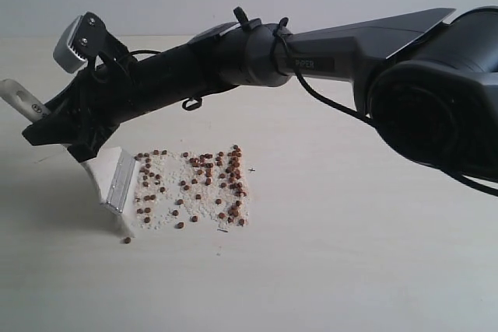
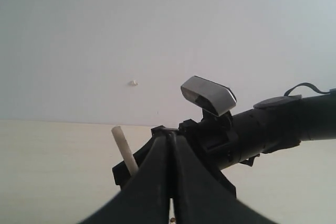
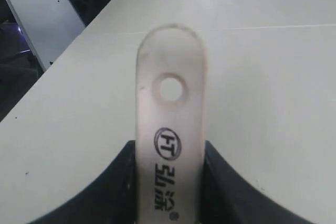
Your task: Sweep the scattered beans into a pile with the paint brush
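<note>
The right gripper (image 3: 170,182) clamps the paint brush (image 1: 119,183) by its pale handle, with 1 dark finger on each side edge and the holed end sticking out past them. The brush head is tilted down onto the table (image 1: 350,270), its silver ferrule at the left edge of the beans (image 1: 204,183). These lie scattered over a patch of whitish crumbs (image 1: 167,192); the bristles are hard to tell from the crumbs. 1 stray bean (image 1: 126,239) sits apart, just below the brush. The right arm (image 1: 233,60), with a black cable (image 1: 307,83) looped along it, crosses above the patch. The left gripper (image 2: 170,182) is closed on nothing, its 2 fingers pressed together, facing that arm's wrist camera (image 2: 208,94).
</note>
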Tool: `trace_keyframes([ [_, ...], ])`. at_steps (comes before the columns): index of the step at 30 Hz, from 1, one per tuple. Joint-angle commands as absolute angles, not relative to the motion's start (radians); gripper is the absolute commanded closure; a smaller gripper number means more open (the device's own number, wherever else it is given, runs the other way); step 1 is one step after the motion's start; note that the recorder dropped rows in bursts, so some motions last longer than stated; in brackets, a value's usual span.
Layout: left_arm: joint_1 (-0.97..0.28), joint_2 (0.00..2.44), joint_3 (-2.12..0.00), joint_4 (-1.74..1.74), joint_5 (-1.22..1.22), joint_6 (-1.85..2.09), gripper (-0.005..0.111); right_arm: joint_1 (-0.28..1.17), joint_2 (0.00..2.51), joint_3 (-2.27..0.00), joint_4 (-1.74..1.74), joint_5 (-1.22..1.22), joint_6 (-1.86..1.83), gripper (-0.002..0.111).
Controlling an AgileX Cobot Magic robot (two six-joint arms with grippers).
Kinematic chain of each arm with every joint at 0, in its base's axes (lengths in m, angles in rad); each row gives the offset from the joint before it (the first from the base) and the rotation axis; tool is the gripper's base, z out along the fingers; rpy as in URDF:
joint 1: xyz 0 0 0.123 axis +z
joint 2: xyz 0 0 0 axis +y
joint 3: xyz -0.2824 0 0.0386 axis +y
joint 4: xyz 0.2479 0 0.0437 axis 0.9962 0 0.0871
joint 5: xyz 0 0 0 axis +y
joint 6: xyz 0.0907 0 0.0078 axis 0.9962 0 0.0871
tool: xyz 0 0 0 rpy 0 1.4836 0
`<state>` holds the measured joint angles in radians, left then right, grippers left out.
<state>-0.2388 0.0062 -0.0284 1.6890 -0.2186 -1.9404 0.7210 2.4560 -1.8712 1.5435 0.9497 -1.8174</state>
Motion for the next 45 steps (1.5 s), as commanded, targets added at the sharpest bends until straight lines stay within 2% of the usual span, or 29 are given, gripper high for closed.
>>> trace_keyframes([
  [1, -0.238, 0.0, -0.024, 1.689, -0.215, -1.941, 0.107, 0.72, 2.448, -1.872, 1.504, 0.906, -1.797, 0.108],
  [14, -0.238, 0.0, -0.024, 1.689, -0.215, -1.941, 0.107, 0.72, 2.415, -1.872, 1.438, 0.901, -1.77, 0.108],
  [35, -0.238, 0.0, -0.024, 1.689, -0.215, -1.941, 0.107, 0.702, 2.375, -1.874, 1.744, 0.962, -2.108, 0.108],
  [45, -0.238, 0.0, -0.024, 1.689, -0.215, -1.941, 0.107, 0.657, 2.5, -2.024, 1.744, 1.039, -2.099, 0.108],
])
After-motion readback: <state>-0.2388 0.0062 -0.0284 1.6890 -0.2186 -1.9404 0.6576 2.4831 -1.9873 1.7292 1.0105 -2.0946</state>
